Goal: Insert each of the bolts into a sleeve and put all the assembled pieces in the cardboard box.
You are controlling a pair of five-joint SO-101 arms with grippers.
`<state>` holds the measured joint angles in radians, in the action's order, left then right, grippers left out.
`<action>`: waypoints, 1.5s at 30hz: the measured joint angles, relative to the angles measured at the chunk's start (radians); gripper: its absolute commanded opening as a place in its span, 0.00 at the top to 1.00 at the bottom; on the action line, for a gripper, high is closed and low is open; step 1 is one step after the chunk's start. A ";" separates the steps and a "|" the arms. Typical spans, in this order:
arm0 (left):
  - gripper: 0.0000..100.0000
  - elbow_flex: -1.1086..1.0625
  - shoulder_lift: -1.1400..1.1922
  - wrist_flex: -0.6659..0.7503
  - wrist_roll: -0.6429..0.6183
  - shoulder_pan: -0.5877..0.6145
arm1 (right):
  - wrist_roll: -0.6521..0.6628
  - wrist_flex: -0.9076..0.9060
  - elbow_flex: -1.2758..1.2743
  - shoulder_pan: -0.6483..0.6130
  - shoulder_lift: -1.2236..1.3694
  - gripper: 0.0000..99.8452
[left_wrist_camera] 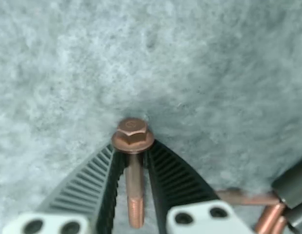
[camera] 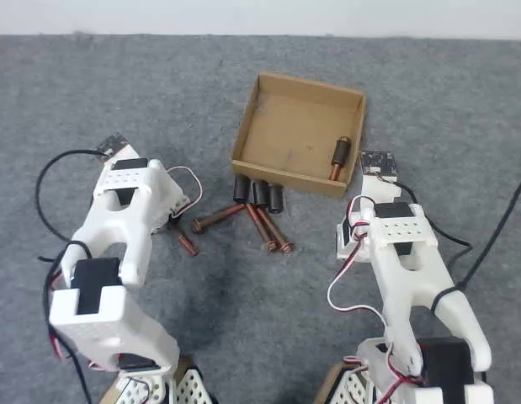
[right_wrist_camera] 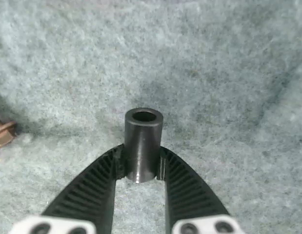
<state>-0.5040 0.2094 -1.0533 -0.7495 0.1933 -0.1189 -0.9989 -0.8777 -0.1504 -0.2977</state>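
**Hands loaded: bolt on the left, sleeve on the right**

Ribbed fingers of the left hand (left_wrist_camera: 133,148) pinch a copper bolt (left_wrist_camera: 133,137) by its shank. The long axis runs across the fingers, about flat on the grey bench, with the hex head on the far side and the threaded end on the near side. The right hand (right_wrist_camera: 142,156) is closed on a dark sleeve (right_wrist_camera: 143,141) at its lower part, with the open bore showing at the free end.

Between the two arms lie three loose bolts (camera: 260,227). Three loose sleeves (camera: 260,194) sit just beside the near wall of the cardboard box (camera: 243,126). One assembled piece (camera: 339,158) lies inside at the right.

The sleeve lies to the right of the bolt, well apart from it. Mating will likely need the thread tip turned toward the bore and both axes brought into line.
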 measured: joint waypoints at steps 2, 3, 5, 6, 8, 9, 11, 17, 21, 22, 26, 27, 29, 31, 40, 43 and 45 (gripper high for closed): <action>0.99 0.000 0.002 -0.002 0.040 0.000 | 0.000 0.000 0.000 0.000 0.000 0.99; 0.99 0.002 0.002 -0.005 0.064 0.000 | 0.000 0.000 0.000 0.000 0.000 0.99; 0.99 0.003 -0.003 -0.012 0.114 0.000 | 0.000 0.000 0.000 0.000 0.000 0.99; 0.99 -0.006 -0.014 -0.014 0.141 0.000 | 0.000 0.000 0.000 0.000 0.000 0.99; 0.99 -0.026 -0.044 -0.015 0.195 0.005 | 0.000 0.000 0.000 0.000 0.000 0.99; 0.99 -0.046 -0.066 -0.015 0.218 0.005 | 0.000 0.000 0.000 0.000 0.000 0.99; 0.99 -0.095 -0.117 -0.003 0.255 0.005 | 0.000 0.000 0.000 0.000 0.000 0.99; 0.99 -0.204 -0.258 0.081 0.407 0.005 | 0.000 0.000 0.000 0.000 0.000 0.99; 0.99 -0.242 -0.288 0.107 0.503 0.008 | 0.000 0.000 0.000 0.009 0.000 0.99; 0.99 -0.250 -0.288 0.110 0.526 0.008 | 0.000 0.005 0.000 0.009 0.000 0.99; 0.99 -0.282 -0.288 0.152 0.594 0.009 | 0.000 0.037 0.011 0.005 0.000 0.99; 0.99 -0.287 -0.288 0.161 0.601 0.009 | 0.000 0.037 0.028 0.006 0.000 0.99; 0.99 -0.288 -0.288 0.166 0.608 0.008 | 0.000 0.041 0.071 0.009 0.000 0.99; 0.99 -0.288 -0.288 0.166 0.612 0.008 | 0.000 0.046 0.114 0.008 0.000 0.99; 0.99 -0.288 -0.288 0.166 0.615 0.008 | 0.000 0.203 0.213 0.006 0.000 0.99; 0.99 -0.288 -0.288 0.166 0.615 0.008 | 0.000 0.311 0.213 0.003 0.000 0.99; 0.99 -0.288 -0.288 0.166 0.615 0.008 | 0.000 0.399 0.206 -0.020 0.000 0.99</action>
<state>-0.7925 -0.0790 -0.8876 -0.1343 0.2010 -0.1189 -0.5999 -0.6720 -0.1703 -0.2977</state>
